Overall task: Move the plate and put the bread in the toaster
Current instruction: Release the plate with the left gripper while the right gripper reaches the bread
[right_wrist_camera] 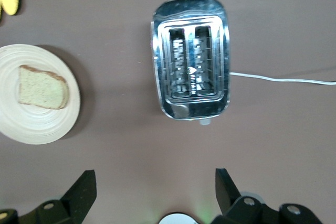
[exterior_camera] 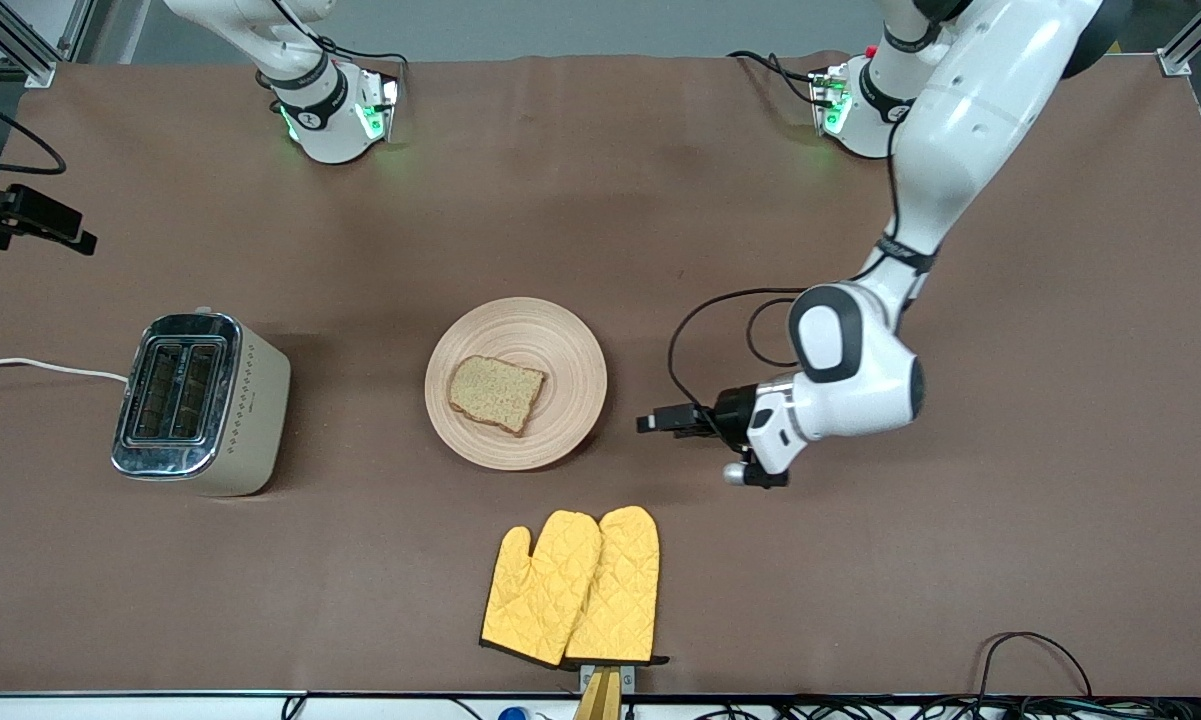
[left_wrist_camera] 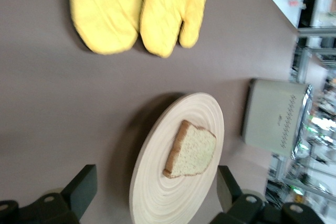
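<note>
**Left gripper above and beside the plate — nothing grasped**

Currently the plate [exterior_camera: 516, 383] sits mid-table with the bread [exterior_camera: 496, 393] lying flat on it, slightly off-centre toward the right arm's end. The toaster [exterior_camera: 198, 403] stands upright well apart from the plate, toward the right arm's end of the table, both slots empty, its white cord [exterior_camera: 40, 367] trailing off the table edge. A pair of yellow oven mitts [exterior_camera: 572, 585] lies nearer the front camera than the plate, touching neither.

The left gripper [exterior_camera: 660, 422] is well above the table just beside the plate's rim, on the side toward the left arm's end. Its fingers [left_wrist_camera: 84, 186] are spread, and the wrist view shows the plate beyond them, nothing pinched yet. The right gripper [right_wrist_camera: 155, 192] is high above the toaster (seen at the left edge of the front view), fingers [right_wrist_camera: 83, 188] likewise spread and empty.

Judgement: the step in hand is bringing the right gripper down to the toaster.

Notes for any grasp of the plate:
- Close on the rim only — the bread lies close enough to the centre that a shallow bite should miss it.
- The plate is shallow, so one finger likely has to slip under the edge; keep the approach low and level.
- Drag or lift gently and flat, or the loose slice may slide off.
- Steer clear of the mitts.
</note>
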Motion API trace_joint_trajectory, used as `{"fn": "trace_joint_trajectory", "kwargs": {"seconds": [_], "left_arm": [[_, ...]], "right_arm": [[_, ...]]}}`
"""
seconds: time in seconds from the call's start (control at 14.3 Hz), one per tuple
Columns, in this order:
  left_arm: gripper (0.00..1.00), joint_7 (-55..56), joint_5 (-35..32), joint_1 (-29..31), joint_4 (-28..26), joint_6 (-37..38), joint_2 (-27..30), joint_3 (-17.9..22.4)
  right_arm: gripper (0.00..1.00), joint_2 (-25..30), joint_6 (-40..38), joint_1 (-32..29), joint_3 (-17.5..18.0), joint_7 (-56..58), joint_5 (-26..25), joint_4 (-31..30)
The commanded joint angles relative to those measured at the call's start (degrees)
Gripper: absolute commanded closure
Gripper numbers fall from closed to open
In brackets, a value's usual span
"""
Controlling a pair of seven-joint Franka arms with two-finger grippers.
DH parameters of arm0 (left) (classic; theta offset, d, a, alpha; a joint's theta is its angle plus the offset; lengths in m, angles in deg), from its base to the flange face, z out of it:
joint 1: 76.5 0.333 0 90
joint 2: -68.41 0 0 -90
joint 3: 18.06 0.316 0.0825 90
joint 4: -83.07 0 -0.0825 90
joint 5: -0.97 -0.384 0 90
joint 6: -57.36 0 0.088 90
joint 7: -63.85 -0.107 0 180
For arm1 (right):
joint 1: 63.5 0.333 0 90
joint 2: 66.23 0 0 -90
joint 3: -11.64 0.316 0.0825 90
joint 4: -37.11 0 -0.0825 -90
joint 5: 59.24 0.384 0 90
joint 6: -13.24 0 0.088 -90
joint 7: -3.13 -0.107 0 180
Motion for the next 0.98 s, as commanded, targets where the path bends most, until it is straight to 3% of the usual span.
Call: {"fn": "trace_joint_trajectory", "kwargs": {"seconds": [0.0,0.21,0.35,0.63,0.91], "left_arm": [[0.0,13.4,-16.0,4.0,-0.7,5.2,6.9,0.3],[0.0,22.6,-32.4,6.6,3.9,17.4,11.1,0.4],[0.0,24.5,-39.8,7.9,4.6,24.9,14.9,0.5],[0.0,24.5,-50.8,9.1,5.5,33.5,21.4,0.7],[0.0,23.8,-58.7,11.3,8.1,41.3,26.6,0.8]], "right_arm": [[0.0,-0.3,3.4,4.0,0.4,-1.9,1.5,-2.9],[0.0,-3.3,10.2,9.0,0.5,-10.6,1.7,-6.0],[0.0,-5.1,13.5,12.3,0.5,-16.7,3.1,-8.3],[0.0,-6.9,33.1,18.7,0.5,-23.4,4.5,-20.9],[0.0,-15.6,44.7,25.5,0.5,-33.4,4.5,-22.8]]}}
